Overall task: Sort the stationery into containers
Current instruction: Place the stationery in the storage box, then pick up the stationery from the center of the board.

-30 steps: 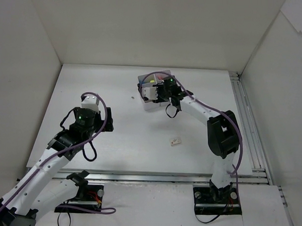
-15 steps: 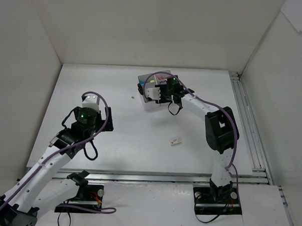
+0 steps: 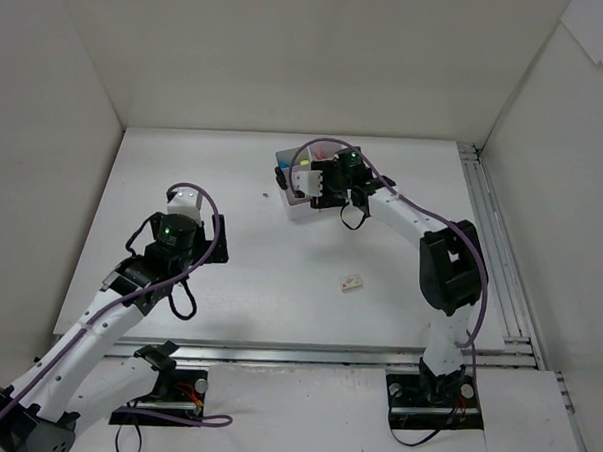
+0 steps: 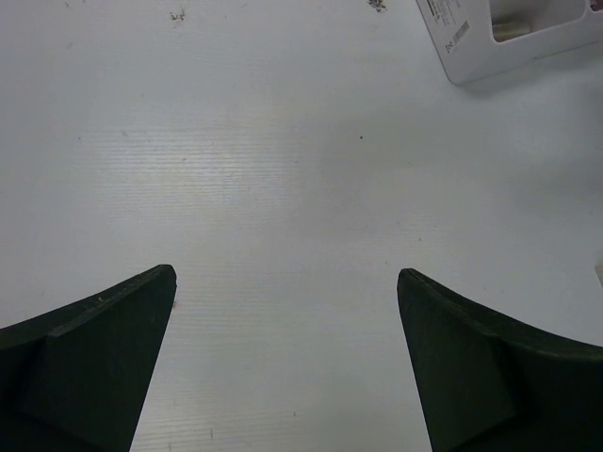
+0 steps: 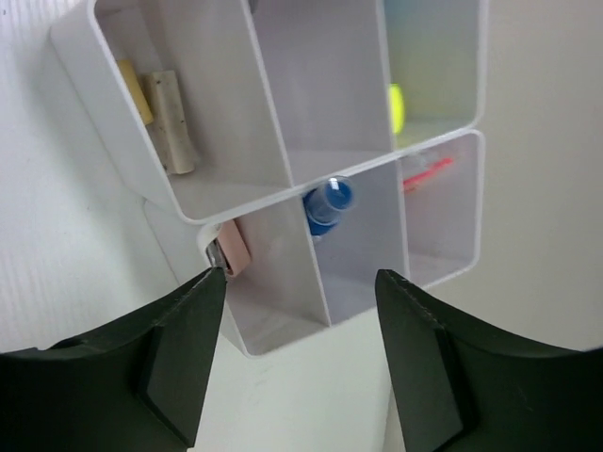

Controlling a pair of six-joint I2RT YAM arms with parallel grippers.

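The white worktop has tall white walls around it, a shiny metal rail along its right side, and a tiny dark speck.

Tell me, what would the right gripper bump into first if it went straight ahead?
The right gripper would probably meet the white organiser first, near the compartment holding the blue-capped bottle; depth is unclear.

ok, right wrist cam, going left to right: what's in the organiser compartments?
beige erasers → pink eraser → blue-capped bottle → red pens
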